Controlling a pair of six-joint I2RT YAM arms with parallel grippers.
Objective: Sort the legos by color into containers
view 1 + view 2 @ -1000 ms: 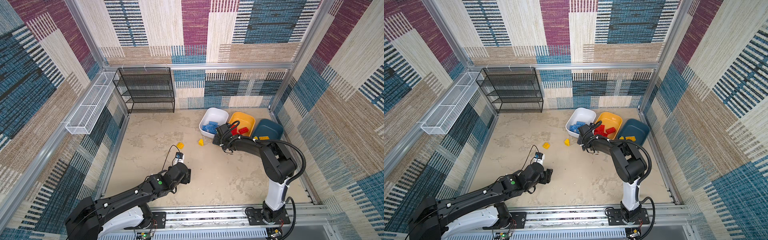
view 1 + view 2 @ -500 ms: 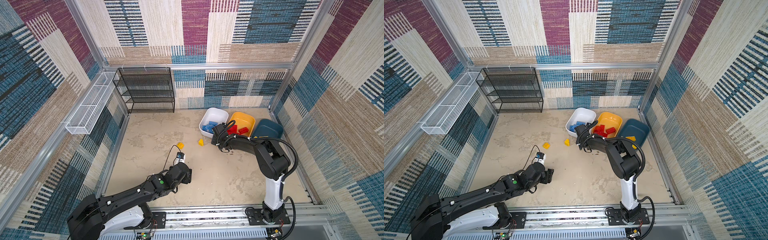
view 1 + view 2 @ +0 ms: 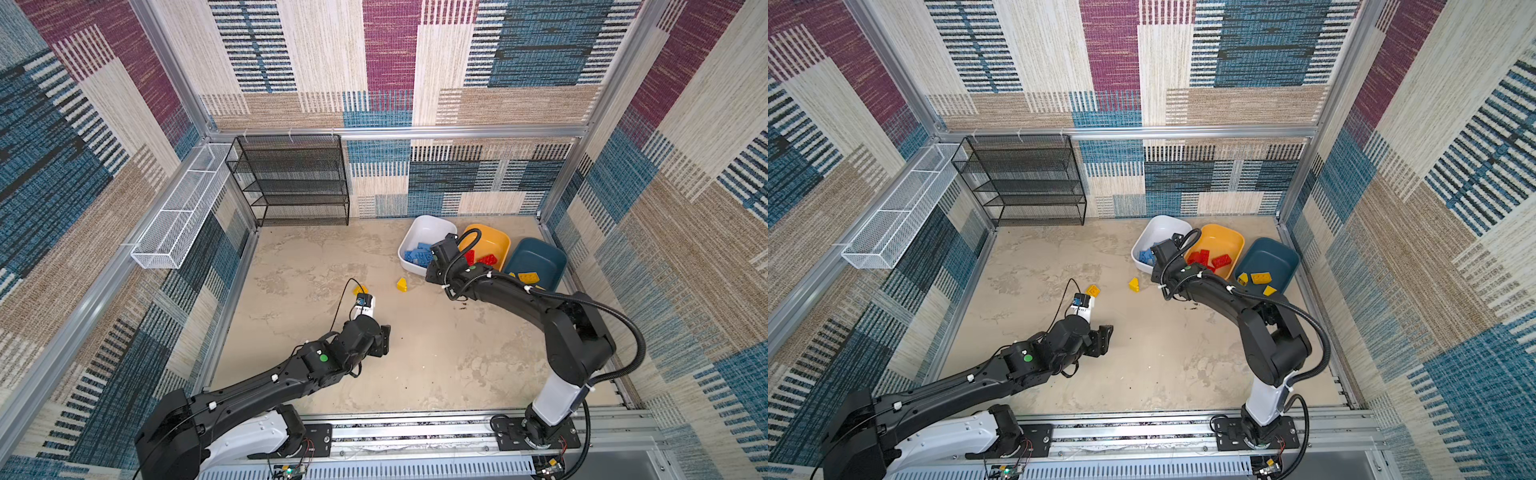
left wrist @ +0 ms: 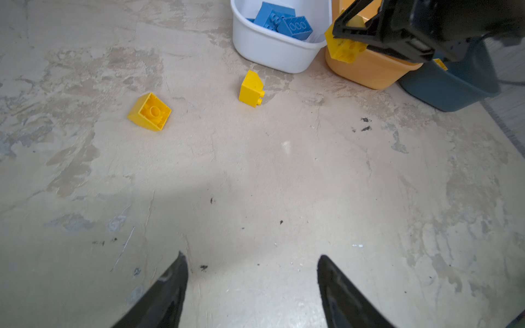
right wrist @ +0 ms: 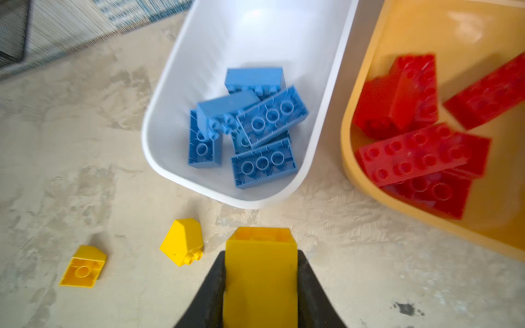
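Note:
My right gripper (image 5: 261,255) is shut on a yellow lego (image 5: 260,278). In the left wrist view that lego (image 4: 345,46) hangs off the floor in front of the white and orange tubs. Two more yellow legos (image 3: 402,285) (image 3: 360,289) lie on the floor. The white container (image 3: 428,226) holds blue legos (image 5: 255,127). The yellow-orange container (image 3: 496,239) holds red legos (image 5: 412,153). The teal container (image 3: 540,253) holds yellow legos (image 3: 1260,277). My left gripper (image 4: 251,257) is open over bare floor, nearer the front than the loose legos.
A black wire-mesh rack (image 3: 291,178) stands against the back wall. A long white wire basket (image 3: 178,212) hangs on the left wall. Patterned walls enclose the floor. The arms' base rail (image 3: 415,432) runs along the front edge.
My right gripper has closed on the yellow lego and shifted slightly left, by the white container's near corner. The left arm has barely moved.

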